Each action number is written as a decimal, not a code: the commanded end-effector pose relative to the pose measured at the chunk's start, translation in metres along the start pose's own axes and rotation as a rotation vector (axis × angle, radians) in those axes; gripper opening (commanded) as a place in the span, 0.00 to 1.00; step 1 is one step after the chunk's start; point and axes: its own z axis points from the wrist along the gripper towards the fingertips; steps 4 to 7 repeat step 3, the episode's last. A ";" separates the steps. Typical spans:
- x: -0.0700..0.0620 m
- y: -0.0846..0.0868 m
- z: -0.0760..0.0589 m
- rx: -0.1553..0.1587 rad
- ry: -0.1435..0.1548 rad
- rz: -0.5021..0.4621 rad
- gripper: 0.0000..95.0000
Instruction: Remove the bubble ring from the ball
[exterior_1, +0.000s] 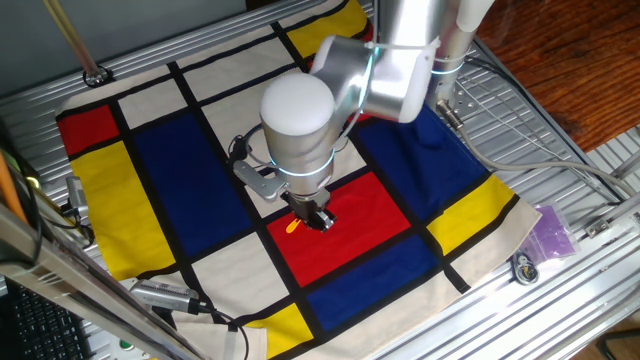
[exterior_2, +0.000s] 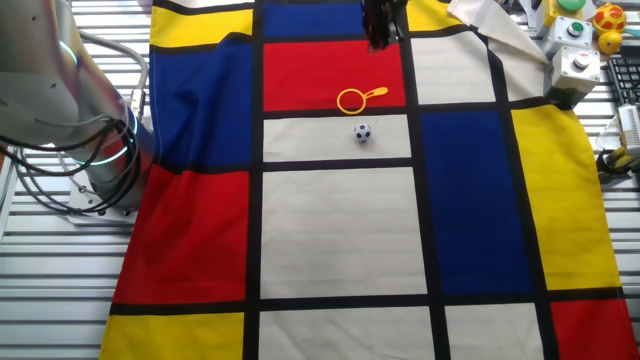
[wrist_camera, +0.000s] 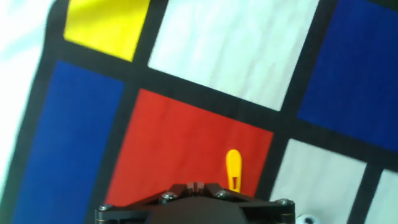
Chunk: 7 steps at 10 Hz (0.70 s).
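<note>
**Ring lies free on the red panel, ball apart on the white one**

Nearest the gripper (exterior_2: 383, 30), the bubble ring (exterior_2: 357, 98) rests flat on the cloth (exterior_2: 330, 230), on the red rectangle just short of the black stripe. It is a thin yellow-orange plastic piece: a round open hoop with a short straight handle ending in a slightly rounded tip. In the other fixed view its long axis runs on a slant, hoop toward the black stripe, handle angling up toward the fingers. In the hand view only the handle (wrist_camera: 233, 169) shows, a smooth glossy tab pointing away from the dark gripper body (wrist_camera: 196, 208) at the bottom edge; the hoop is hidden behind that body. In one fixed view a sliver of the ring (exterior_1: 293, 226) shows just beside the dark fingers (exterior_1: 320, 219).

The fingers are pressed together: the tips are dark and small. Nothing appears pinched between them.

Beyond the ring, across the black stripe, the ball (exterior_2: 362, 132) sits on the white panel, a tiny white sphere with black patches. It is near the hoop but not touching it, and the hoop does not encircle it.

The cloth is flat woven fabric in red, blue, yellow and white blocks divided by black bands.
</note>
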 end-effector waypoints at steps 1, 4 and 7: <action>0.000 0.002 -0.002 0.000 0.000 -0.056 0.00; 0.001 0.003 -0.004 -0.001 -0.007 -0.080 0.00; 0.001 0.003 -0.004 -0.001 -0.007 -0.080 0.00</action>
